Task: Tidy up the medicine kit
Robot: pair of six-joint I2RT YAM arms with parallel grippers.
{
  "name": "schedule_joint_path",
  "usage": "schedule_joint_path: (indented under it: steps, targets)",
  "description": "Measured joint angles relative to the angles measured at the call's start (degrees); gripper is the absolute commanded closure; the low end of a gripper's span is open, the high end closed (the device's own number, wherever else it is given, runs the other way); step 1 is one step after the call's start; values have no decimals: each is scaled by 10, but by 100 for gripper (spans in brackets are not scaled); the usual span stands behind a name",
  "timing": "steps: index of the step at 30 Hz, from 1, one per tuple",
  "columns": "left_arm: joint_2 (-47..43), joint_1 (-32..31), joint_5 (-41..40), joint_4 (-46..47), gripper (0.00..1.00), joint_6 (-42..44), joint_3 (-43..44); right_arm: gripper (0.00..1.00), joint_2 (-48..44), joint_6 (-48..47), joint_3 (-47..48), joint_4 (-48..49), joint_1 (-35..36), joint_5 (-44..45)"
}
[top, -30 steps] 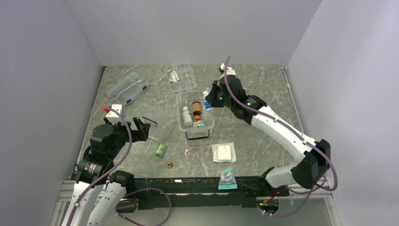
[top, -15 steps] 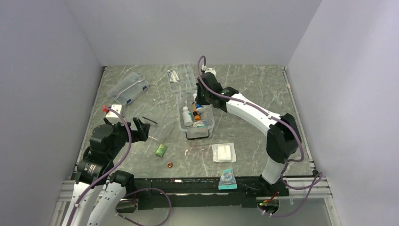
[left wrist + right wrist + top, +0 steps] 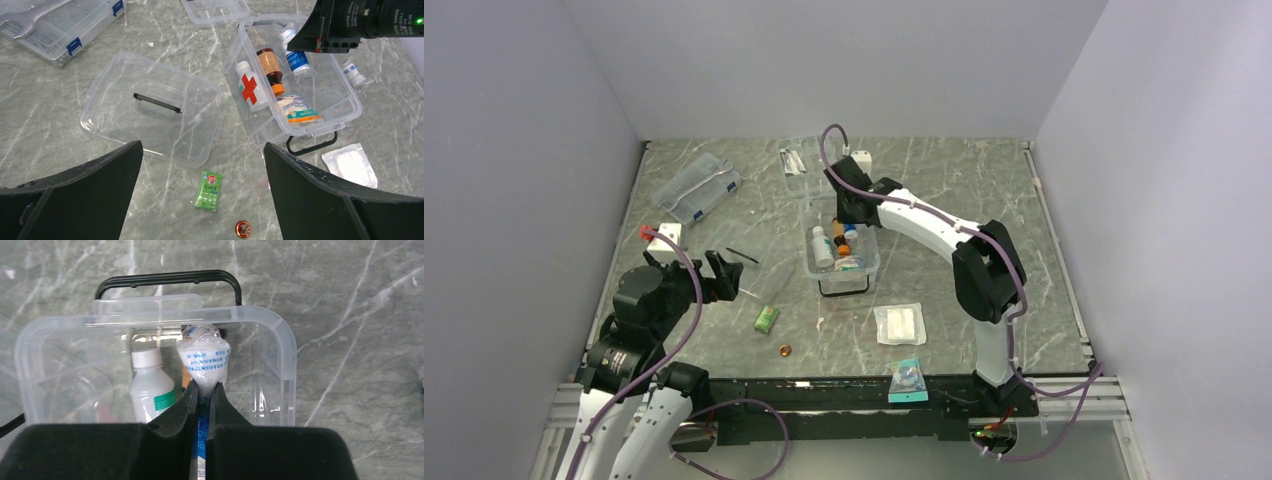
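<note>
My right gripper (image 3: pixel 202 390) pinches a white wrapped roll (image 3: pixel 204 357) over the open medicine kit (image 3: pixel 165 315), which sits mid-surface. My left gripper (image 3: pixel 200 150) hangs spread wide near the loose lid (image 3: pixel 150 107).

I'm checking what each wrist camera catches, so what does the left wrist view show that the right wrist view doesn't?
Only the left wrist view: the clear lid lying on the table, a green sachet near it, and a brown bottle inside the medicine kit. Both wrist views: the right gripper pinching the middle of the white packet, jaws shut on it. Both: the open kit, the white bottle and that packet.
</note>
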Motion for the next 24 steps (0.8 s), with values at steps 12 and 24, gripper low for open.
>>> schedule_joint_path:
  steps: [12,24]
  targets:
    - [-4,0,4,0,1,0,0,58,31,4,13,-44,1,48]
    - [-4,0,5,0,1,0,0,47,28,1,28,-57,7,61]
